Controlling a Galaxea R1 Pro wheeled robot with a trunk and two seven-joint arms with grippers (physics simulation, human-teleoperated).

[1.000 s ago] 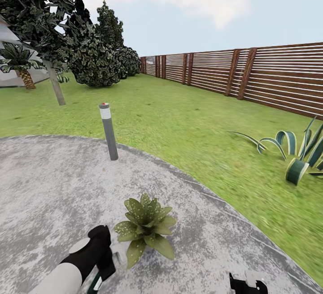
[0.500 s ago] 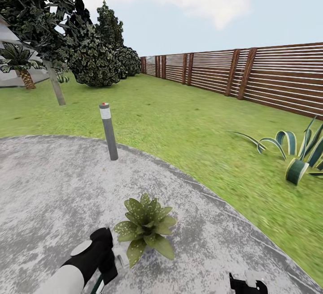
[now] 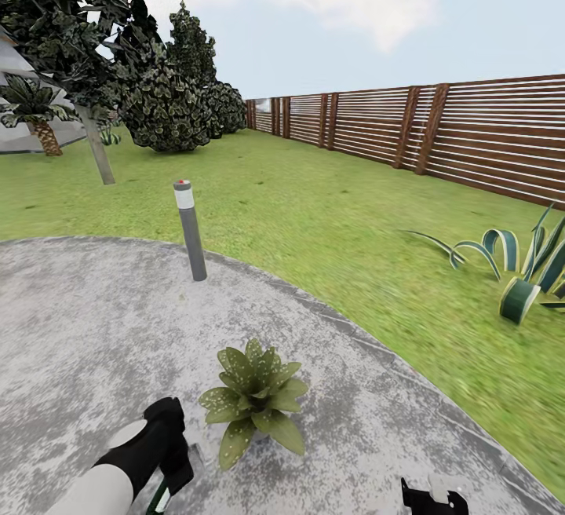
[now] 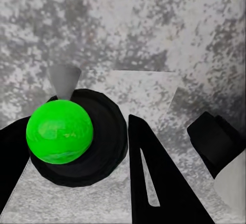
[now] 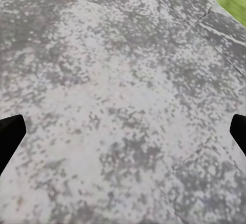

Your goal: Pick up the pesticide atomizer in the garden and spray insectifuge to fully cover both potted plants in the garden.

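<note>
One potted plant (image 3: pixel 255 395), a low rosette of speckled green leaves, sits on the grey paved patio (image 3: pixel 86 326); its pot is hidden under the leaves. My left gripper (image 3: pixel 173 460) hangs just left of it, close to the leaves. In the left wrist view the left gripper (image 4: pixel 77 127) is shut on the pesticide atomizer (image 4: pixel 59 131), which has a bright green ball on a black round body and a grey cone nozzle (image 4: pixel 64 79). My right gripper (image 3: pixel 430 497) shows at the lower edge, open over bare paving (image 5: pixel 123 131).
A grey bollard light (image 3: pixel 190 230) stands at the patio's far rim. A striped agave (image 3: pixel 522 264) grows on the lawn at the right. A brown slatted fence (image 3: pixel 439 134) lines the back, with trees (image 3: pixel 86 44) and a palm (image 3: pixel 35 111) at the left.
My left arm has drawn back and down towards the lower left, a little away from the potted plant. The right gripper and the view have not moved.
</note>
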